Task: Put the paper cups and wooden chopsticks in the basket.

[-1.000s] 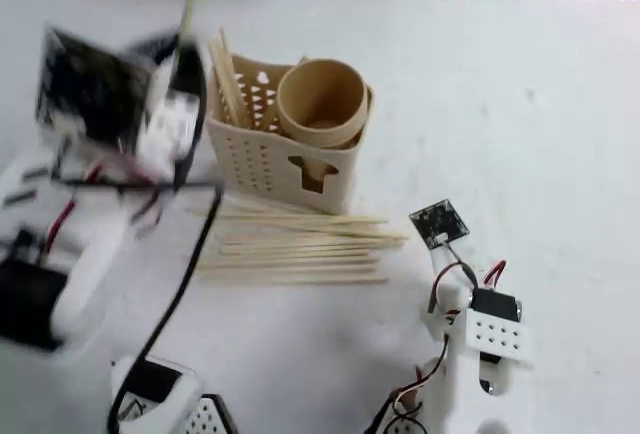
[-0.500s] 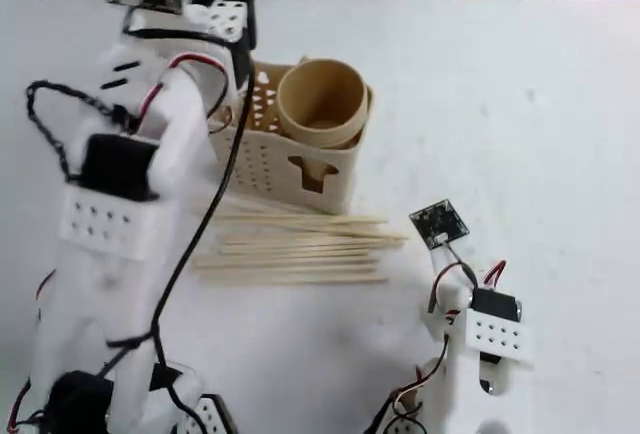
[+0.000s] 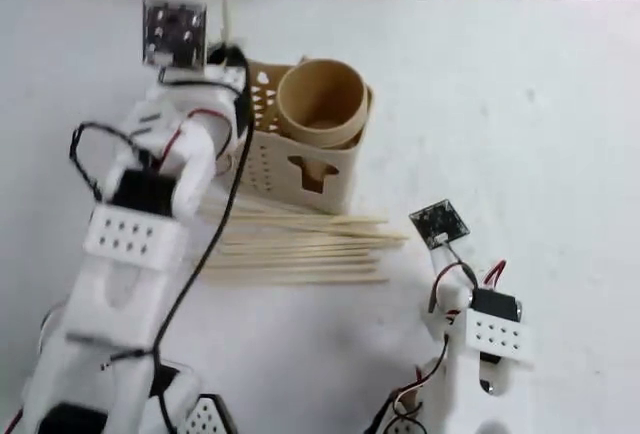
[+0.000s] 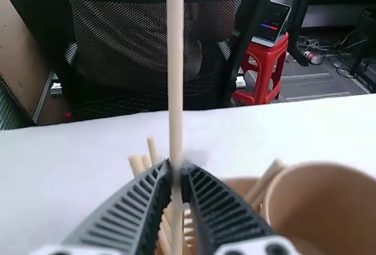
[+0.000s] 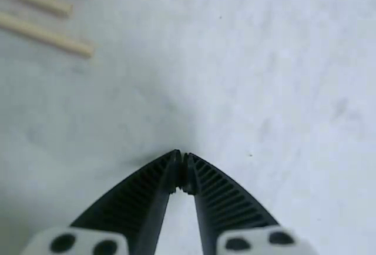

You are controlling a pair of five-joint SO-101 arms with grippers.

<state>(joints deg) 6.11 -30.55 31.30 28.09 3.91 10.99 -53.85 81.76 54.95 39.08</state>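
One wooden chopstick (image 4: 175, 61) is pinched in my left gripper (image 4: 175, 175). The jaws are closed down to the stick's own width, and the stick stands upright through them with most of its length above the grip. It is held over the end of the basket (image 3: 290, 169) away from the paper cup (image 3: 322, 102). The tips of sticks already inside (image 4: 152, 149) poke up just beside my jaws. I judge the step to be the drop-in of this one stick. The next move calls for sinking its lower end in among those sticks, then easing the jaws apart so it slides down without tipping outward. (The lower end is hidden behind my own jaws, so I cannot tell whether it has passed the rim.) The stick is pale, plain, straight and slim, with a smooth rounded look. The basket is cream with perforated walls and a cutout in its front. The cup is tan and sits upright in the basket, mouth up. Its rim looks doubled, so it may be two cups nested. A good number of loose chopsticks (image 3: 300, 249) lie roughly parallel on the table (image 3: 500, 104) just in front of the basket, so the task looks well short of done. My right gripper (image 5: 181, 173) sits low over bare table near the ends of that bundle, its jaws meeting tip to tip with nothing between them.
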